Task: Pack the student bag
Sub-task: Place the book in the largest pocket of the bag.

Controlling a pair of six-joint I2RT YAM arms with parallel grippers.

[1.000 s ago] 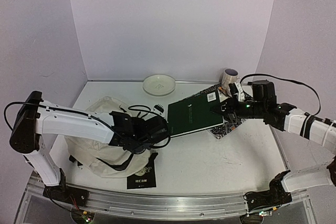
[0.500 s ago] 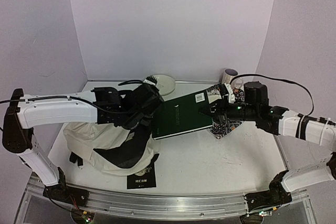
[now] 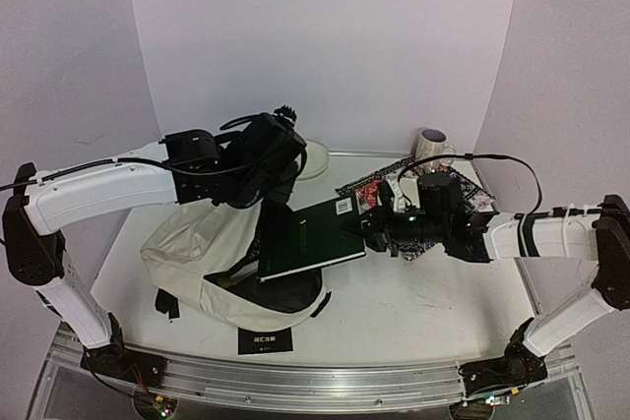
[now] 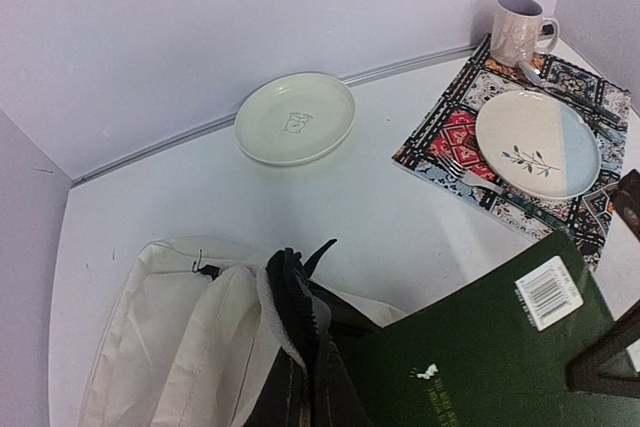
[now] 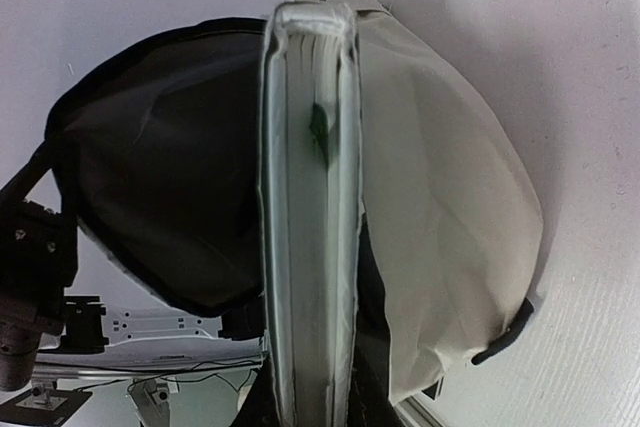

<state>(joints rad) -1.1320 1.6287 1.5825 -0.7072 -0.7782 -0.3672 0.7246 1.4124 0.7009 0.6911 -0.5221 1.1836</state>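
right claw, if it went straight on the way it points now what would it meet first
The right claw holds the green book, which leads. It points at the dark open mouth of the student bag, so the bag's inner lining would likely come first; depth inside is unclear.

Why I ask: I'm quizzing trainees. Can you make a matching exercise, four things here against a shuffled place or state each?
1 cream fabric student bag
2 dark green rectangular book
3 pale green round dish
4 white ceramic mug

A at the patterned placemat's far corner
B gripped by the right gripper
C mouth gaping, dark lining showing
D alone, off the placemat

Pairs: 1-C, 2-B, 3-D, 4-A
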